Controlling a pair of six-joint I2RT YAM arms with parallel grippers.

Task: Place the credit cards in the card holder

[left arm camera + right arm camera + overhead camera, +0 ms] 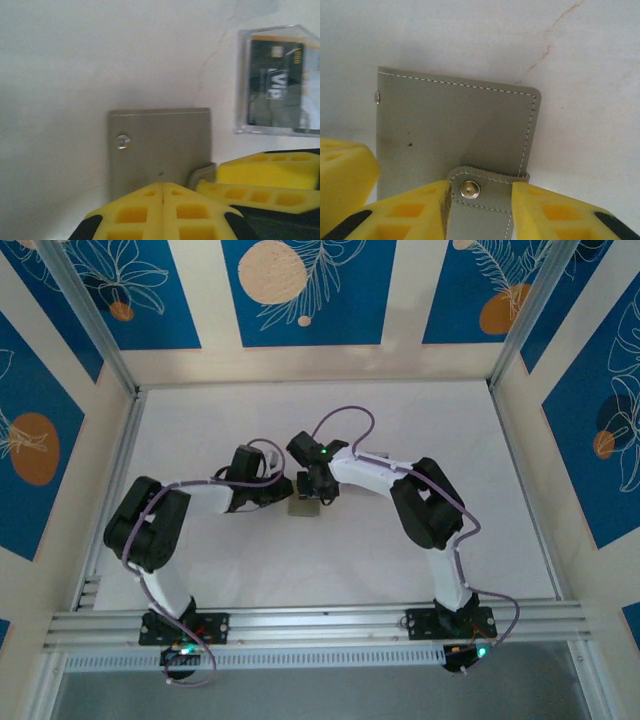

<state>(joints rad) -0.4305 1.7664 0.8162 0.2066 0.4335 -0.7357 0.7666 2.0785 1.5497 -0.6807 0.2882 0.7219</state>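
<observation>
Left pincer (pixel 162 212) is shut tight, yellow fingertips together and pinching the near edge of the card holder (pixel 455 125); looks like it's holding it steady. Right pincer (pixel 479 210) comes in from the other side. Its fingers sit either side of the little strap (pixel 479 222) with the snap (pixel 470 188), touching both edges, but I can't tell if it's actually squeezing. So the strap is dead centre between those fingers, running crosswise from one to the other, and I'd guess the right arm is the one placed to work it. Holder is mid-table, grey with pale stitching. Credit cards (pixel 274 82) wait in a clear case (pixel 242 80) nearby, a dark one showing.
</observation>
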